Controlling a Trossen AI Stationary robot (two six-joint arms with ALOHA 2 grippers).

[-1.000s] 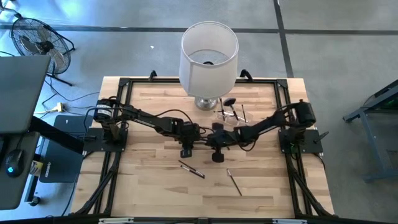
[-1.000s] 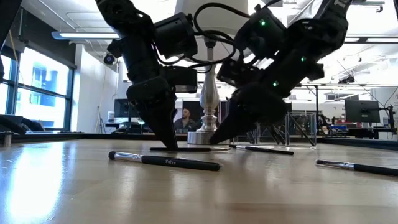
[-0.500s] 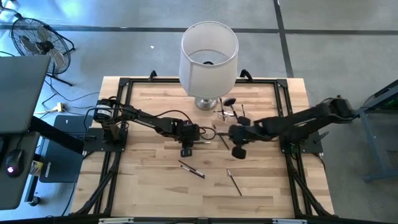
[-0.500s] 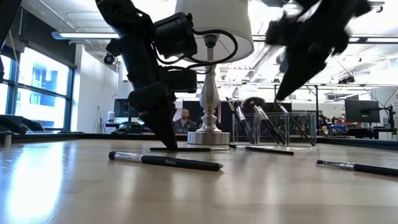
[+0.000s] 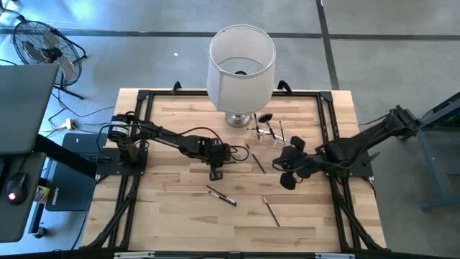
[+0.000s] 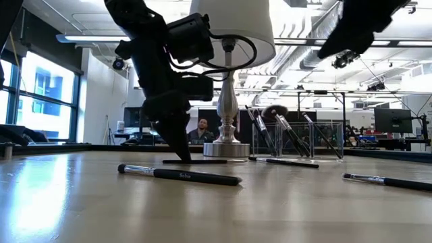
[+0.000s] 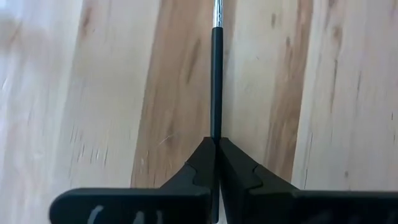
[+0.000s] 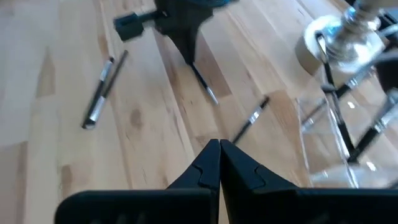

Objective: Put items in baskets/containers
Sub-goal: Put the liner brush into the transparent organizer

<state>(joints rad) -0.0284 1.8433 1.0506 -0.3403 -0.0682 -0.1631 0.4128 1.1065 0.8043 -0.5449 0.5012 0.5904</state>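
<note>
A thin black makeup brush (image 7: 216, 81) lies flat on the wooden table (image 5: 172, 208), near its middle, and its handle end is pinched between the closed fingers of the left gripper (image 7: 216, 163), which is pressed down to the tabletop. From above, this gripper (image 5: 215, 164) is seen left of centre, in front of the lamp's silver base (image 5: 237, 119).

The clear plastic holder (image 6: 297, 140) stands just right of the lamp base, with several brushes already leaning inside it, among them one with a fluffy black head (image 6: 274, 112). Loose brushes remain outside: one (image 5: 255, 157) close in front of the holder, and three more (image 5: 221, 195) (image 5: 271, 210) nearer the table's front edge.

A second ago the right gripper (image 5: 286, 173) was crowded against the left one at the table's middle; it has since been pulled back to the right and raised, and its arm folded toward its base. Its fingers (image 8: 231, 165) are seen pressed together with nothing between them.

The withdrawal is judged to leave the pinched brush to the left arm alone. That brush has not yet been lifted, and several brushes are still to be put in the holder.
</note>
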